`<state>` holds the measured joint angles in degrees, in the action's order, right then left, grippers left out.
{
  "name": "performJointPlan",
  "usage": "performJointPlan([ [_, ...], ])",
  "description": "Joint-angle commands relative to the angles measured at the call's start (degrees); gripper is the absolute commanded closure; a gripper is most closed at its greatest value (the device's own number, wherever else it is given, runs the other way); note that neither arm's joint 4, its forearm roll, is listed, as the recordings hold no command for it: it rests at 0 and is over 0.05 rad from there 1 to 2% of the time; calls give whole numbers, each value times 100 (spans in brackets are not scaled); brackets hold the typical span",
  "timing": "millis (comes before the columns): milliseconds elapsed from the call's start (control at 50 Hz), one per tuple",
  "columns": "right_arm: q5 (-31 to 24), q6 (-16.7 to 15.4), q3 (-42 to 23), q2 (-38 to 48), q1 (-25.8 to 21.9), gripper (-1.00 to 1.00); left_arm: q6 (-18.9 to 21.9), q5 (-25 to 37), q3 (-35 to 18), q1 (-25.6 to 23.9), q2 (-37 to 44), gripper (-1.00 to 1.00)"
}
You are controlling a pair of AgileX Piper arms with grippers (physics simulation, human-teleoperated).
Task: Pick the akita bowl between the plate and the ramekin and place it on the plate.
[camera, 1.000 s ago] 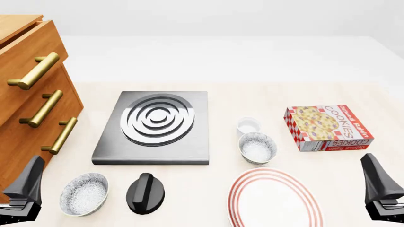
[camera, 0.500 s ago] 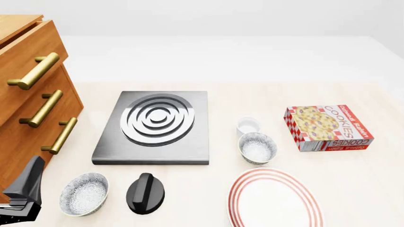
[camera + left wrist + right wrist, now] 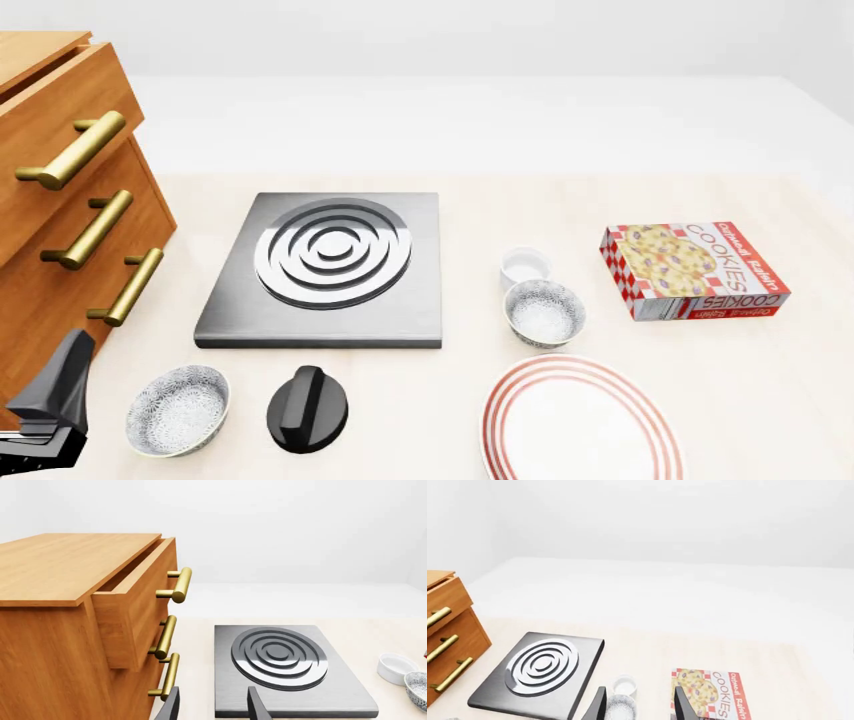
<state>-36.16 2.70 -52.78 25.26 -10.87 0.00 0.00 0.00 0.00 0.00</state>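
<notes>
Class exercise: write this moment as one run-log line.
phase: approach | target: akita bowl between ramekin and plate, untouched | left gripper: open, empty | right gripper: open, not yet above bowl

table [image 3: 534, 200] — hob [image 3: 324, 268] | plate [image 3: 581, 420] | ramekin [image 3: 526, 266] | akita bowl [image 3: 543, 313] | cookie box [image 3: 693, 270]

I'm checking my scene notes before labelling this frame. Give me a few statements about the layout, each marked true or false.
1. The akita bowl sits between the ramekin and the plate. True.
2. The plate already holds a bowl. False: its surface is bare.
3. A second speckled bowl stands beside the black knob. True.
4. The cookie box lies on the stove burner plate. False: it lies on the table, on the far side of the bowl from the burner.
5. The right gripper is shut on the akita bowl. False: its fingers are apart, holding nothing.
</notes>
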Motion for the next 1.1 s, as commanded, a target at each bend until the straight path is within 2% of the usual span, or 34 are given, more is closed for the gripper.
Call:
performJointPlan([
  [20, -797, -78, -1103, 1020, -215, -100, 0, 0, 0, 0, 0, -100],
  [80, -1078, -235, -1440, 1338, -211, -100, 0, 0, 0, 0, 0, -100],
  [200, -1466, -296, -1901, 1817, -438, -100, 0, 0, 0, 0, 0, -100],
  [240, -1641, -383, -2152, 1973, -392, -100, 0, 0, 0, 0, 0, -100],
  [280, -1805, -330, -2388, 2150, -462, -100, 0, 0, 0, 0, 0, -100],
  [300, -1863, -430, -2476, 2217, -380, -100, 0, 0, 0, 0, 0, -100],
  [340, -2075, -239, -2695, 2488, -612, -100, 0, 0, 0, 0, 0, -100],
  [400, -2199, -333, -2969, 2602, -446, -100, 0, 0, 0, 0, 0, -100],
  [440, -2378, -252, -3182, 2792, -470, -100, 0, 0, 0, 0, 0, -100],
  [480, -2593, 125, -3365, 3058, -885, -100, 0, 0, 0, 0, 0, -100],
  [500, -2649, -50, -3433, 3082, -680, -100, 0, 0, 0, 0, 0, -100],
  [520, -2705, -49, -3549, 3145, -576, -100, 0, 0, 0, 0, 0, -100],
  [560, -2740, 58, -3586, 3217, -684, -100, 0, 0, 0, 0, 0, -100],
  [620, -2815, 3, -3757, 3373, -660, -100, 0, 0, 0, 0, 0, -100],
  [640, -2841, 42, -3815, 3434, -803, -100, 0, 0, 0, 0, 0, -100],
  [700, -2899, 212, -3759, 3638, -938, -100, 0, 0, 0, 0, 0, -100],
  [760, -2908, 253, -3738, 3815, -952, -100, 0, 0, 0, 0, 0, -100],
  [920, -2867, 116, -3444, 4205, -843, -100, 0, 0, 0, 0, 0, -100],
  [940, -2853, 244, -3399, 4329, -970, -100, 0, 0, 0, 0, 0, -100],
  [1020, -2785, 220, -3334, 4507, -944, -100, 0, 0, 0, 0, 0, -100],
  [1100, -2780, 404, -3269, 4642, -1069, -100, 0, 0, 0, 0, 0, -100],
])
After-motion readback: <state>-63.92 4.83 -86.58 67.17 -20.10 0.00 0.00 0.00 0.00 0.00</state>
